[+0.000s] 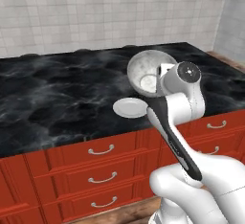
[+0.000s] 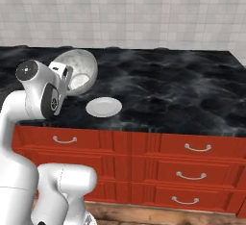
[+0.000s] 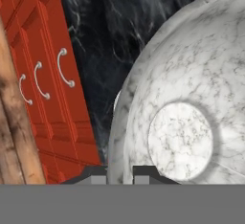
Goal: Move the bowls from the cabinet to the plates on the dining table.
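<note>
Gripper [image 3: 119,173] is pinching the speckled bowl's [image 1: 148,72] rim, tipped sideways, so level it out and lower slowly onto the plate [image 1: 130,107] below-ish, I think, on the desk [image 1: 57,94].

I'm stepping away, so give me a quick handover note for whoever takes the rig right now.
Gripper: shut on the rim of the grey bowl, held tilted above the table.
Plate: bare, on the table near its front edge, just below and beside the bowl.
Done: this bowl is out of the cabinet and carried to the table.
Left: lower the bowl onto the plate and release. The other bowl's state can't be told from here.
</note>
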Tool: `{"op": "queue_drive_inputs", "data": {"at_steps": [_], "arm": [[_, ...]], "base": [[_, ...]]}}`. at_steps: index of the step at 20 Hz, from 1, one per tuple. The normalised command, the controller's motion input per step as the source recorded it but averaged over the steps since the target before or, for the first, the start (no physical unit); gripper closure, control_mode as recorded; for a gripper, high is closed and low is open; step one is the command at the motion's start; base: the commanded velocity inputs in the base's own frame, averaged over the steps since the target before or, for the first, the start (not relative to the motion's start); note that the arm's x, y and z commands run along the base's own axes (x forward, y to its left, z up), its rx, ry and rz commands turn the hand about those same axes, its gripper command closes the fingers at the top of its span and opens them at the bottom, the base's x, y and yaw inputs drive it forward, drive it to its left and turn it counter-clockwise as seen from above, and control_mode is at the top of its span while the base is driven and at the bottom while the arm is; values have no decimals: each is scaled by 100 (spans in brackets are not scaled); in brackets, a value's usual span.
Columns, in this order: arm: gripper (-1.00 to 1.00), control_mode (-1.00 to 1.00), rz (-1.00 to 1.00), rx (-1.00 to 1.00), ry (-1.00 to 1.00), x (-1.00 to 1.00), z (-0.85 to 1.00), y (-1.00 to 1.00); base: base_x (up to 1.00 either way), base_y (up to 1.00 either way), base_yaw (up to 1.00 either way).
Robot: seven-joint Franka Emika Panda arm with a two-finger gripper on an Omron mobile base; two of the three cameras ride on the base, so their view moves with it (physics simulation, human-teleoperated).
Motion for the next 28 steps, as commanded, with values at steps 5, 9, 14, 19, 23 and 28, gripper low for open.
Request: {"op": "queue_drive_inputs", "data": {"at_steps": [5, 9, 14, 19, 23, 28], "arm": [[100, 100, 0, 0, 0, 0, 0, 0], [100, 100, 0, 0, 0, 0, 0, 0], [100, 100, 0, 0, 0, 0, 0, 0], [100, 100, 0, 0, 0, 0, 0, 0], [100, 100, 0, 0, 0, 0, 0, 0], [100, 100, 0, 0, 0, 0, 0, 0]], "base": [[38, 0, -14], [47, 8, -9], [42, 9, -7], [31, 15, -7], [18, 17, -6], [1, 18, -5]]}}
